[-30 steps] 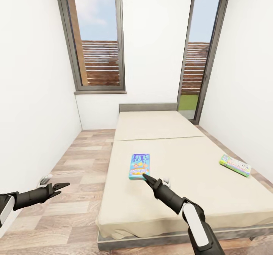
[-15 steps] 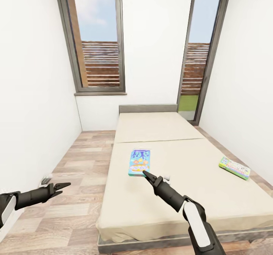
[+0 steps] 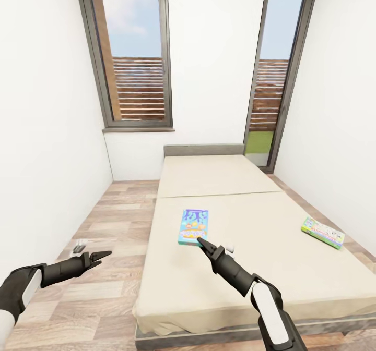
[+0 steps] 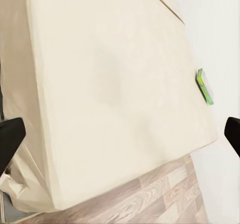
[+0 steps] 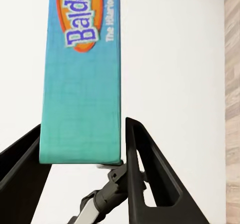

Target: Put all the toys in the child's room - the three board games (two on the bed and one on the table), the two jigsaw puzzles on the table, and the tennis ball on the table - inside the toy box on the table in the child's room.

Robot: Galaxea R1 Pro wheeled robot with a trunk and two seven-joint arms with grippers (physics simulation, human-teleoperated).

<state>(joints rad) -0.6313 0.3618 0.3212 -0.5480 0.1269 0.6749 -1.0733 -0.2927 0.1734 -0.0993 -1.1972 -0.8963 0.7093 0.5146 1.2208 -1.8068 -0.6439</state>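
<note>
White walls close in a narrow bedroom, with a tall window (image 3: 137, 53) at 11 o'clock and a glazed door (image 3: 271, 74) at 1 o'clock, both showing slatted fencing outside. Wood-plank floor (image 3: 109, 226) runs along the 9 o'clock side of the bed (image 3: 219, 173), whose beige mattress fills the middle of the head view and ends at a low grey headboard (image 3: 203, 148) at 12 o'clock.

Two board games are in view, well apart, one flat on the mattress and one held up over it. The blue board game (image 3: 192, 226) hangs near the centre, long side pointing toward the headboard. The green-edged board game (image 3: 322, 231) lies at 3 o'clock, close to the mattress edge by the wall; the left wrist view also catches it (image 4: 204, 86) as a thin green strip near that far edge.

The right gripper (image 3: 201, 243) reaches over the mattress from 5 o'clock, its tip at the near short edge of the blue game. In the right wrist view the dark fingers (image 5: 145, 174) stand on either side of the box's teal edge (image 5: 82, 109), jaws apart around it, holding it up.

The left gripper (image 3: 102, 255) hangs over the floor at 8 o'clock, beside the bed, jaws spread and holding nothing. A small grey part of the gripper shows against the floor.
</note>
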